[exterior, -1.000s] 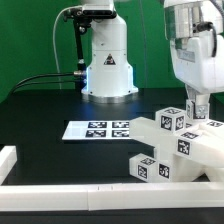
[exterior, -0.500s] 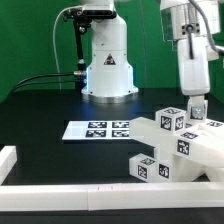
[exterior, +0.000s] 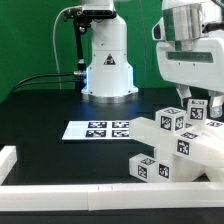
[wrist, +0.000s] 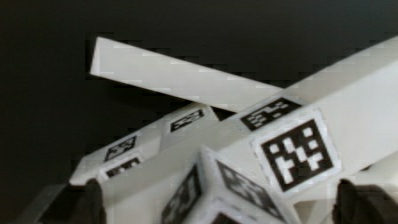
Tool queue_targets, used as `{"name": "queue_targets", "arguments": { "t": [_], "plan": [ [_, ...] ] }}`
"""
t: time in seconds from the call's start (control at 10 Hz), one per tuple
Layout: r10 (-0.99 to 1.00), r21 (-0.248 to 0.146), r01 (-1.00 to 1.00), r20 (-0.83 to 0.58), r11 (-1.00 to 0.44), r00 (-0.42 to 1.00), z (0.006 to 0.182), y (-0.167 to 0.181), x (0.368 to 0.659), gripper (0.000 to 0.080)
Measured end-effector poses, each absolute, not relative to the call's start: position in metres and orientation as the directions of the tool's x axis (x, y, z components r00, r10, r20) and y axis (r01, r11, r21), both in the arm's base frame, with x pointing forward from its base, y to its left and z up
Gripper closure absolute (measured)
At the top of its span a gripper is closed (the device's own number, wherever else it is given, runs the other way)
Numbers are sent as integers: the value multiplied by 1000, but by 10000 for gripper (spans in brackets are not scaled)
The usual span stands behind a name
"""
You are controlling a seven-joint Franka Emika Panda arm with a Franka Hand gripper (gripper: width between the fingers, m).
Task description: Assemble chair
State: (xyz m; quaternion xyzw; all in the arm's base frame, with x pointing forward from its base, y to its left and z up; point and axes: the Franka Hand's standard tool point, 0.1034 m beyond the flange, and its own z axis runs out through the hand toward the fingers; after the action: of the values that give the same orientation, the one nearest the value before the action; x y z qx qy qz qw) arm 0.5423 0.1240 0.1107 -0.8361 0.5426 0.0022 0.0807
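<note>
**A:** Where was the chair?

**B:** The chair (exterior: 178, 143), a cluster of blocky white parts with black-and-white tags, sat on the black table (exterior: 50, 105) at the exterior view's right, just behind the long white border rail (exterior: 90, 190) along the front edge.

**A:** And the hand?

**B:** The gripper (exterior: 205, 103) hung directly above the chair's upper blocks. In the wrist view its two dark fingertips (wrist: 57, 203) stood spread wide, one on either side of a tagged block, pinching nothing.

**A:** Anything else?

**B:** The marker board (exterior: 97, 129) lay flat beside the chair, toward the exterior view's left, in front of the robot's white base (exterior: 107, 62).
</note>
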Motion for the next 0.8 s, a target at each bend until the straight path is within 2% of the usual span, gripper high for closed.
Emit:
{"name": "queue_targets", "arguments": {
  "t": [0.3, 0.5, 0.6, 0.7, 0.8],
  "plan": [
    [-690, -96, -684, 49, -723, 722, 112, 121, 547, 151],
    [-673, -96, -667, 70, -739, 736, 111, 123, 546, 151],
    [-684, -97, -678, 69, -729, 726, 111, 123, 546, 264],
    [-702, -99, -695, 65, -712, 709, 111, 123, 546, 264],
    [-739, -102, -733, 60, -673, 671, 110, 123, 546, 446]
  ]
}}
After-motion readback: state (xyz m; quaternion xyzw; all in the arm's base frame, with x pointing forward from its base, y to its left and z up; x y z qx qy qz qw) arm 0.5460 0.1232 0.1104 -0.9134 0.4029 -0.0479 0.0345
